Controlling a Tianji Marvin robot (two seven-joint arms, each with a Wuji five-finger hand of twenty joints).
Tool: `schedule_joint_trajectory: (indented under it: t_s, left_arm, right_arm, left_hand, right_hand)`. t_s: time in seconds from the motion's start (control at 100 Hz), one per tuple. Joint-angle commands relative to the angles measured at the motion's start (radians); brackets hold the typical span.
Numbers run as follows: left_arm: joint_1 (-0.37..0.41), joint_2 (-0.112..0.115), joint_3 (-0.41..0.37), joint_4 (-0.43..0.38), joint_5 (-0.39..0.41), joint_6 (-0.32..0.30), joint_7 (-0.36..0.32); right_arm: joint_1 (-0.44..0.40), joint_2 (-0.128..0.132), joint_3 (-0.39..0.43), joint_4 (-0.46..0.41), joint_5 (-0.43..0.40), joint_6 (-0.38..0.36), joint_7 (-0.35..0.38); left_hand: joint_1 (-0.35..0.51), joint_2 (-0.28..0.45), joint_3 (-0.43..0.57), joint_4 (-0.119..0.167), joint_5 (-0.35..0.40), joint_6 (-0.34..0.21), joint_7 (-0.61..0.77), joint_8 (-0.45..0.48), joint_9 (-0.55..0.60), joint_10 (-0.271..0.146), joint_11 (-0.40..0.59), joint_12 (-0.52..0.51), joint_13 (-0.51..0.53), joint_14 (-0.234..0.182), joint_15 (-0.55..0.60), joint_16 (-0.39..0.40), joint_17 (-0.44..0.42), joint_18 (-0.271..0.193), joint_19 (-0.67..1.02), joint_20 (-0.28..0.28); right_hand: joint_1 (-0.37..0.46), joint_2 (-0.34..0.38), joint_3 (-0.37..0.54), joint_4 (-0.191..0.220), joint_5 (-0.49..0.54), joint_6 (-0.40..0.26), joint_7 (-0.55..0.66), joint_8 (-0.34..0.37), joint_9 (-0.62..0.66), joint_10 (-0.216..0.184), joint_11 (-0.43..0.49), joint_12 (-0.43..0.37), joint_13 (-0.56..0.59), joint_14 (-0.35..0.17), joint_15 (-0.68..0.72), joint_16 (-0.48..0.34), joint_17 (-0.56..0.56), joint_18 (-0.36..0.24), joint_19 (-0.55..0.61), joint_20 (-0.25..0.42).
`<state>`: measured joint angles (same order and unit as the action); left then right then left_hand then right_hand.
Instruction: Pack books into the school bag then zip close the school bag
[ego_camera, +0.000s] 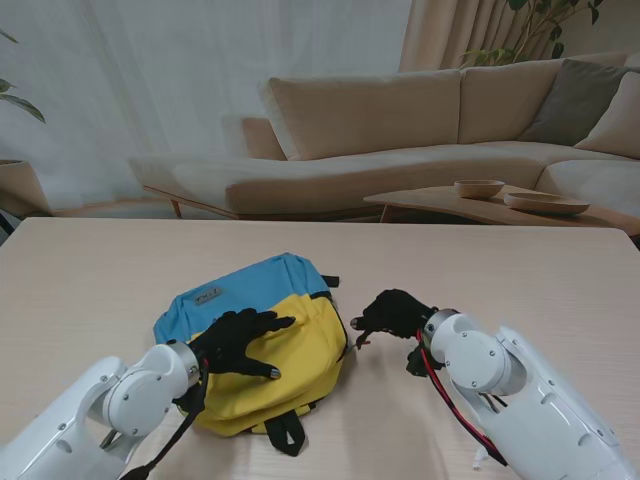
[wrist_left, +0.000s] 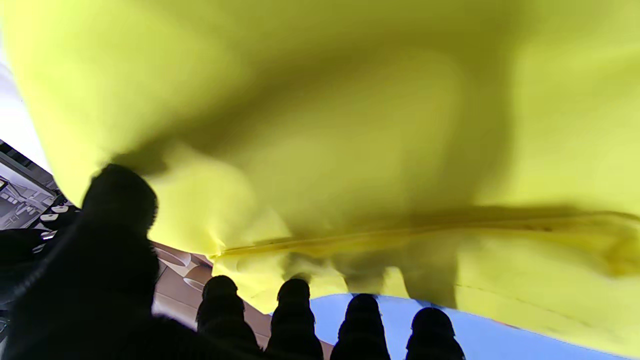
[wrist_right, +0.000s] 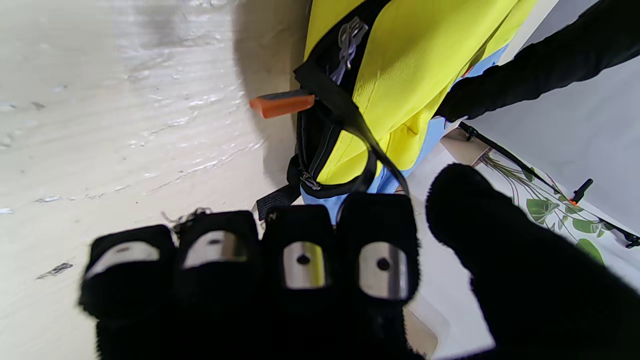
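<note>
The school bag (ego_camera: 262, 335) lies flat in the middle of the tabletop (ego_camera: 100, 270), near me. It is blue on the far part and yellow on the near part, with black straps sticking out at the near edge. The left robot hand (ego_camera: 238, 342) lies on top of the yellow part with its black fingers (ego_camera: 268, 323) spread out flat, pressing on the cloth but not gripping anything. In the left wrist view the yellow cloth fills almost the whole picture, and it looks wrinkled right by the fingertips (wrist_left: 294, 295). The right robot hand (ego_camera: 392, 313) is just beside the right edge of the bag, with its fingers curled in. I cannot tell if it is pinching something small. In the right wrist view there is a black zipper (wrist_right: 320, 150) running along the edge of the bag, a thin black strap (wrist_right: 350, 120), and a small orange tab (wrist_right: 282, 104) sticking out from the bag. Far behind the tabletop stands a beige sofa (ego_camera: 400, 130), and a low table (ego_camera: 450, 205) with two bowls (ego_camera: 545, 203).
</note>
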<state>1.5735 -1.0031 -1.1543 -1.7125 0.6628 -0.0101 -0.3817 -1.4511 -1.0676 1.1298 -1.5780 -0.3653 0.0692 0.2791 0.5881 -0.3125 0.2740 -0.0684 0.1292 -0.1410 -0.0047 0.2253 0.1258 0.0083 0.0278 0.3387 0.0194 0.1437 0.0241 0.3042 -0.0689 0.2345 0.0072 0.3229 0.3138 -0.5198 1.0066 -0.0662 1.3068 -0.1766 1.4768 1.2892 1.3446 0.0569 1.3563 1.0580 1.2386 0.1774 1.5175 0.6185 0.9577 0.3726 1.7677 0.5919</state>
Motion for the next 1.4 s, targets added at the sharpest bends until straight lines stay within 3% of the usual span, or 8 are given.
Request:
schedule_joint_trajectory:
  t_s: [0.0, 0.12, 0.31, 0.35, 0.76, 1.39]
  left_arm:
    - [-0.012, -0.018, 0.022, -0.001, -0.012, 0.009, -0.023]
    - [-0.048, -0.014, 0.075, 0.02, -0.019, 0.03, -0.045]
    - [-0.066, 0.0, 0.119, 0.034, 0.046, 0.022, -0.092]
    - [-0.067, 0.003, 0.123, 0.037, 0.06, 0.019, -0.099]
    - [-0.058, 0.023, 0.137, 0.048, 0.14, -0.009, -0.177]
    - [-0.044, 0.035, 0.132, 0.049, 0.169, -0.033, -0.229]
  right_arm:
    - [-0.009, -0.004, -0.005, 0.003, 0.002, -0.007, 0.018]
    - [-0.001, -0.008, -0.011, 0.01, 0.005, -0.006, 0.007]
    - [0.04, -0.023, -0.029, 0.044, 0.018, 0.03, -0.035]
    - [0.05, -0.026, -0.032, 0.053, 0.023, 0.04, -0.042]
    - [0.176, -0.065, -0.079, 0.185, 0.077, 0.127, -0.121]
    - [0.327, -0.141, -0.18, 0.391, 0.161, 0.193, -0.256]
  left_hand:
    - [-0.015, 0.023, -0.055, 0.01, 0.007, 0.017, -0.012, -0.02, -0.005, -0.058, -0.003, -0.019, 0.004, -0.005, -0.001, -0.02, -0.005, 0.02, 0.013, -0.033]
    - [-0.008, 0.013, -0.072, 0.008, 0.006, 0.014, -0.019, -0.03, -0.005, -0.064, -0.016, -0.037, 0.006, -0.018, -0.015, -0.038, -0.002, 0.019, 0.001, -0.05]
    - [0.039, -0.031, -0.027, 0.021, 0.007, -0.007, -0.031, -0.102, -0.006, -0.1, -0.029, -0.098, 0.007, -0.049, -0.026, -0.088, 0.003, 0.0, -0.006, -0.08]
    - [0.02, -0.058, 0.056, 0.016, 0.009, -0.017, -0.025, -0.142, -0.007, -0.104, -0.024, -0.121, 0.006, -0.053, -0.022, -0.112, 0.004, -0.004, -0.005, -0.095]
    - [0.044, -0.124, 0.24, 0.017, 0.012, -0.049, -0.037, -0.199, -0.008, -0.114, -0.039, -0.173, 0.006, -0.065, -0.035, -0.161, 0.007, -0.017, -0.009, -0.121]
    - [0.069, -0.143, 0.309, 0.014, 0.012, -0.059, -0.032, -0.208, -0.009, -0.115, -0.039, -0.179, 0.004, -0.069, -0.036, -0.17, 0.008, -0.023, -0.01, -0.13]
  right_hand:
    - [-0.033, -0.002, -0.028, 0.031, 0.041, -0.005, 0.049, 0.006, 0.065, -0.013, 0.021, 0.013, 0.06, 0.007, 0.053, 0.015, 0.03, 0.01, 0.149, -0.016]
    - [-0.034, 0.0, -0.028, 0.031, 0.041, -0.007, 0.048, 0.006, 0.064, -0.014, 0.019, 0.012, 0.059, 0.007, 0.052, 0.015, 0.029, 0.01, 0.149, -0.017]
    - [-0.031, -0.003, -0.027, 0.031, 0.041, -0.007, 0.046, 0.005, 0.065, -0.013, 0.015, 0.01, 0.06, 0.009, 0.051, 0.015, 0.029, 0.009, 0.15, -0.018]
    - [-0.032, -0.004, -0.027, 0.031, 0.041, -0.007, 0.046, 0.005, 0.068, -0.013, 0.015, 0.009, 0.064, 0.008, 0.052, 0.015, 0.031, 0.008, 0.151, -0.018]
    - [-0.019, -0.035, -0.032, 0.035, 0.045, -0.008, 0.073, 0.004, 0.1, -0.021, 0.036, 0.016, 0.066, -0.012, 0.103, 0.05, 0.085, 0.0, 0.185, -0.027]
    - [-0.019, -0.013, -0.036, 0.027, 0.042, -0.007, 0.064, -0.007, 0.083, -0.01, 0.021, 0.013, 0.065, 0.012, 0.077, 0.048, 0.066, 0.003, 0.18, -0.041]
